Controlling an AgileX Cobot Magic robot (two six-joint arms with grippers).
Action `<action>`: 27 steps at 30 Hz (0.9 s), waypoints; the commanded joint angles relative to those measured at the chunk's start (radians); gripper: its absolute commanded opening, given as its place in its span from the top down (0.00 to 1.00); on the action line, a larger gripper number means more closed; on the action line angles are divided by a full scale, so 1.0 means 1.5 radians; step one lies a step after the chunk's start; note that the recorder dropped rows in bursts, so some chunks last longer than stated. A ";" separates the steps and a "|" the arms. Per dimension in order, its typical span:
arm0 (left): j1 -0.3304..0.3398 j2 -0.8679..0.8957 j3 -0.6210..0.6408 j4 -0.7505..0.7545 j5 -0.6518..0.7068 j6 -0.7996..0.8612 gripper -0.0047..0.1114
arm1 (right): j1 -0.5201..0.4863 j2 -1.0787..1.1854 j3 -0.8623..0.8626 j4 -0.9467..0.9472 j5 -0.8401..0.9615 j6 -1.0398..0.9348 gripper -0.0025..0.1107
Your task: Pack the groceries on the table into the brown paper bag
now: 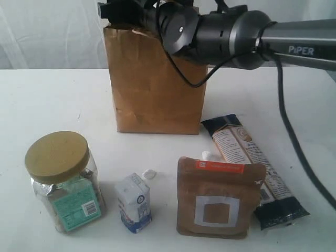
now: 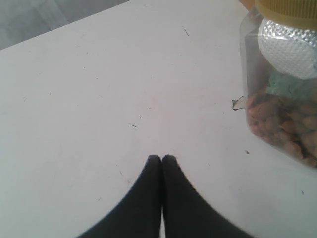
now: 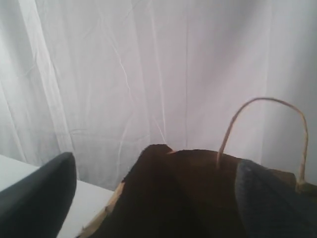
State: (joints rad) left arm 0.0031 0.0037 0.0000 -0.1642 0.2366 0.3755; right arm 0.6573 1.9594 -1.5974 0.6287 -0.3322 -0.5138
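The brown paper bag is standing upright at the back of the white table, its mouth facing up. The right arm is reaching in from the right side across the top of the bag, and the right gripper is hanging over the bag's open mouth with its fingers spread wide and nothing between them. One twisted paper handle is arching up beside it, in front of a white curtain.

The left gripper is hovering well above bare table with its fingertips pressed together, holding nothing; the clear jar with tan lid is sitting near it, apart from the fingers.

In the exterior view the jar is standing upright at the front left. The small white-blue carton is standing just to its right, not touching it. The brown pouch is standing at the front, right of the carton, and the long dark packet is lying flat behind and right of the pouch, angled toward the bag
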 commanded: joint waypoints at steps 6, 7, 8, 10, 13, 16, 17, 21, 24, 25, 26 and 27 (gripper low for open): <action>-0.003 -0.002 0.000 -0.005 -0.001 -0.001 0.96 | -0.001 -0.105 -0.004 -0.001 0.151 -0.077 0.26; -0.003 -0.002 0.000 -0.005 -0.001 -0.001 0.96 | -0.001 -0.118 -0.004 -0.001 0.180 -0.105 0.26; -0.003 -0.002 0.000 -0.005 -0.001 -0.001 0.96 | -0.001 -0.128 -0.004 -0.001 0.206 -0.132 0.26; -0.003 -0.002 0.000 -0.005 -0.001 -0.001 0.96 | -0.007 -0.156 -0.004 -0.001 0.278 -0.168 0.26; -0.003 -0.002 0.000 -0.005 -0.001 -0.001 0.96 | -0.024 -0.184 -0.004 -0.020 0.376 -0.176 0.31; -0.003 -0.002 0.000 -0.005 -0.001 -0.001 0.96 | -0.045 -0.205 -0.004 -0.089 0.468 -0.163 0.43; -0.003 -0.002 0.000 -0.005 -0.001 -0.001 0.96 | -0.052 -0.212 -0.004 -0.123 0.495 -0.147 0.48; -0.003 -0.002 0.000 -0.005 -0.001 -0.001 0.96 | -0.077 -0.231 -0.004 -0.253 0.605 -0.056 0.71; -0.003 -0.002 0.000 -0.005 -0.001 -0.001 0.96 | -0.094 -0.236 -0.004 -0.343 0.698 0.026 0.88; -0.003 -0.002 0.000 -0.005 -0.001 -0.001 0.96 | -0.102 -0.236 -0.004 -0.384 0.728 0.057 0.93; -0.003 -0.002 0.000 -0.005 -0.001 -0.001 0.96 | -0.105 -0.236 -0.004 -0.412 0.756 0.076 0.98; -0.003 -0.002 0.000 -0.005 -0.001 -0.001 0.96 | -0.111 -0.236 -0.004 -0.439 0.776 0.094 0.98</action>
State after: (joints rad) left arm 0.0031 0.0037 0.0000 -0.1642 0.2366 0.3755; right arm 0.5148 1.6150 -1.5974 0.1024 0.7244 -0.4679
